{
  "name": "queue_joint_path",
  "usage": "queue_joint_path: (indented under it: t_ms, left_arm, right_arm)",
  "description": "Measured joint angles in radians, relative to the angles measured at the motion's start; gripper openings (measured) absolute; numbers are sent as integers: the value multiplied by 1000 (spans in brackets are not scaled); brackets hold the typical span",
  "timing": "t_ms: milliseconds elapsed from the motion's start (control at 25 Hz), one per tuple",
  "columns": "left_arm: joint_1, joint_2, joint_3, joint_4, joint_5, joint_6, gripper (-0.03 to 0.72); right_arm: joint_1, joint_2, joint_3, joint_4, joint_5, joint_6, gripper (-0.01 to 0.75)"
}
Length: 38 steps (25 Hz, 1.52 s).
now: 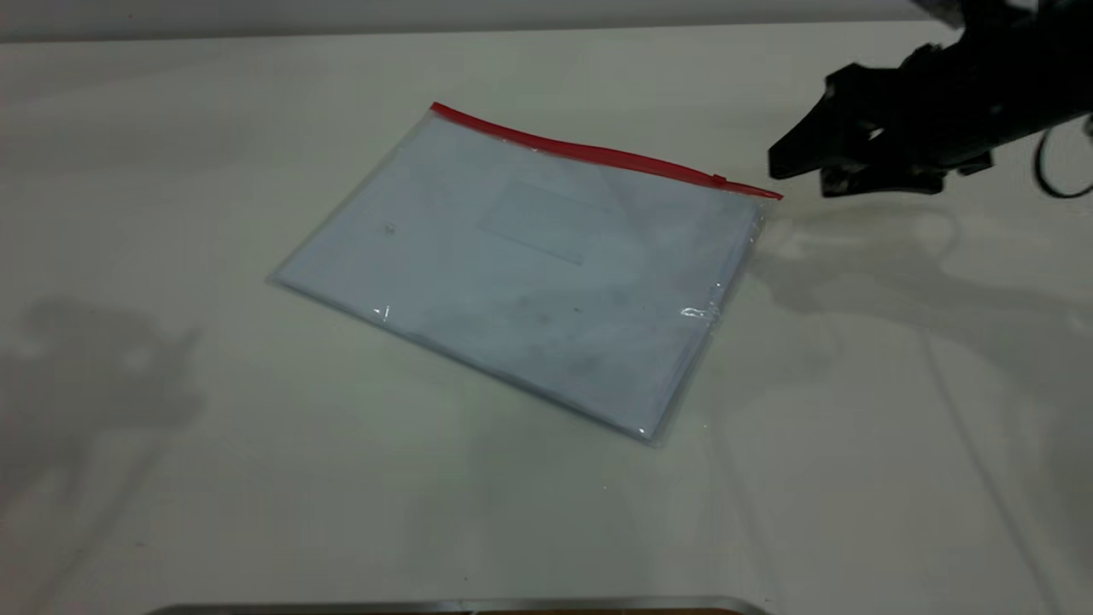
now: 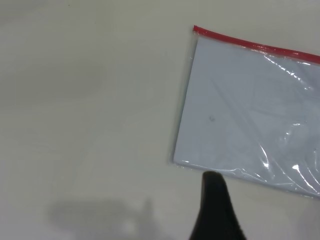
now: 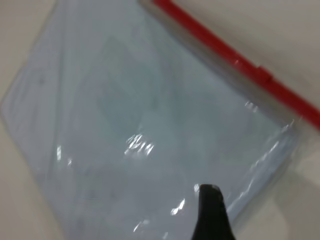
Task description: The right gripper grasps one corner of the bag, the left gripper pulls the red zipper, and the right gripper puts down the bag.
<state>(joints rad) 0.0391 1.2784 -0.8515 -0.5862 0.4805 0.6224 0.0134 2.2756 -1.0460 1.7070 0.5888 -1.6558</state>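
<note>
The bag [image 1: 529,265] lies flat on the pale table, a clear pouch with white sheets inside. The red zipper [image 1: 598,154] runs along its far long edge, and its small slider tab [image 1: 719,179] sits near the right end. My right gripper [image 1: 798,171] hovers just right of that zipper-end corner, apart from the bag. In the right wrist view its black tip [image 3: 210,205] hangs over the bag [image 3: 140,115] near the short edge, with the zipper [image 3: 225,55] beyond. My left gripper [image 2: 212,195] is outside the exterior view; its tip is beside the bag's other end [image 2: 240,115].
The pale table [image 1: 213,478] surrounds the bag on all sides. A metal strip [image 1: 461,606] runs along the front edge. Black cables [image 1: 1055,171] trail from the right arm at the far right. The left arm's shadow falls on the table at the left.
</note>
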Motion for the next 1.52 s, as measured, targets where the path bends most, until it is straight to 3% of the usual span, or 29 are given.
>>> queue_joint_path:
  t_ms: [280,440,1240,1400,1520]
  left_arm:
    - [0,0,0,-7,-33,2,577]
    - [0,0,0,-8,-52,2,577]
    - [0,0,0,-8,-62,4,577]
    - [0,0,0,-8,-62,4,577]
    - [0,0,0,-8,-62,4,577]
  right_arm:
    - [-94,165,-154,-17,113,-2,580]
    - [-103,224,-178,-27,164,-4,580]
    - [34,333,-277,79,191,-43,571]
    - [46,342,-286,84,198,-40,521]
    - [46,344,-287,84,193,-40,397]
